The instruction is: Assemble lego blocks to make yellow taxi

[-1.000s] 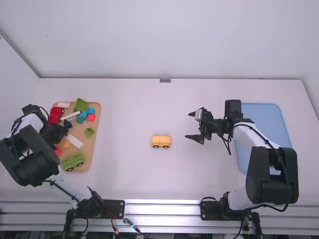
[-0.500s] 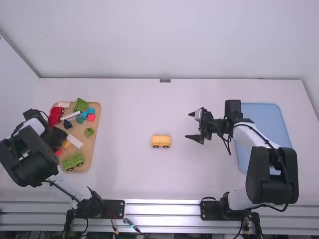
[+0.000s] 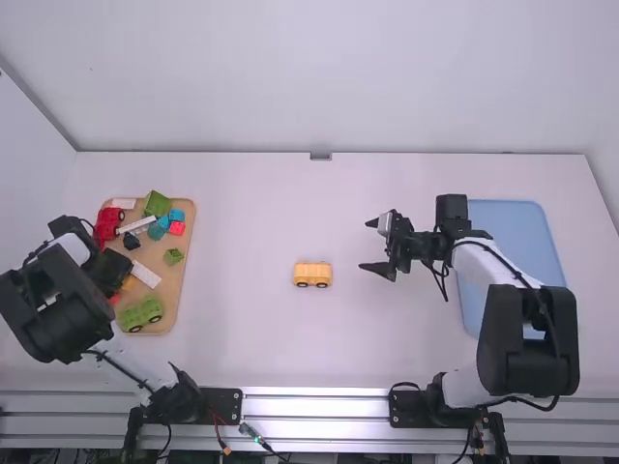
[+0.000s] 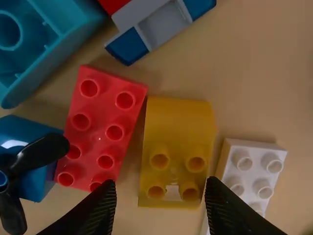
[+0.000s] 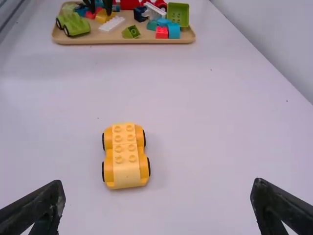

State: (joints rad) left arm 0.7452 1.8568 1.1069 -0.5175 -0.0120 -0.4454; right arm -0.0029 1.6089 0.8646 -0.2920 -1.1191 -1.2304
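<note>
Left end effector [image 3: 111, 274], fingers parted, has moved closer to the yellow 4-stud block [image 4: 177, 147].

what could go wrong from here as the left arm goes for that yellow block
The left end effector has its fingers open over the yellow block, but the white block sits close beside it, so one finger could land on it or drag it along. The red block on the other side might get nudged. Later, the yellow car stands on wheels and could roll when pressed.
</note>
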